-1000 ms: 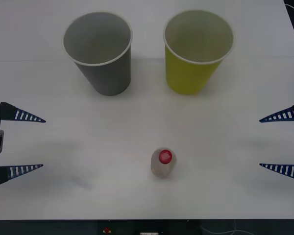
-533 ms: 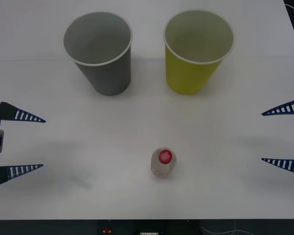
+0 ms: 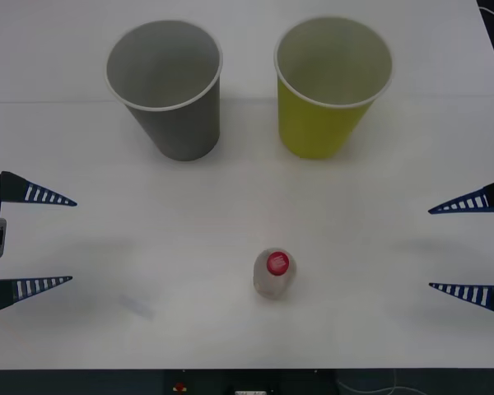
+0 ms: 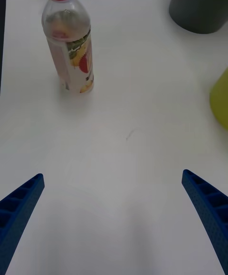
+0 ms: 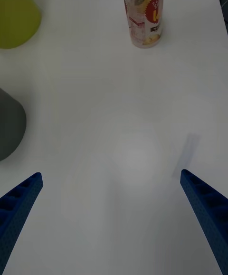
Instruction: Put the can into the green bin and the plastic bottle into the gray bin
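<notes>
From the front view I have the small clear plastic bottle with the red screw cap point(image 3: 272, 275) standing upright near the table's front edge, its long axis vertical, well apart from the large dark gray paper cup point(image 3: 169, 86) and the yellow-green paper cup point(image 3: 331, 85) behind it. My left gripper point(image 3: 33, 240) sits at the left edge and my right gripper point(image 3: 469, 245) at the right, both spread wide and holding nothing; the bottle lies between them, a little nearer the right one by my reckoning. Compared with a second ago, the right gripper has slid slightly inward and down; the left has not budged. In the right wrist view the bottle point(image 4: 69, 37) stands ahead of the open fingers, off to one side. In the left wrist view the bottle point(image 5: 142, 11) likewise stands ahead, off-centre.
</notes>
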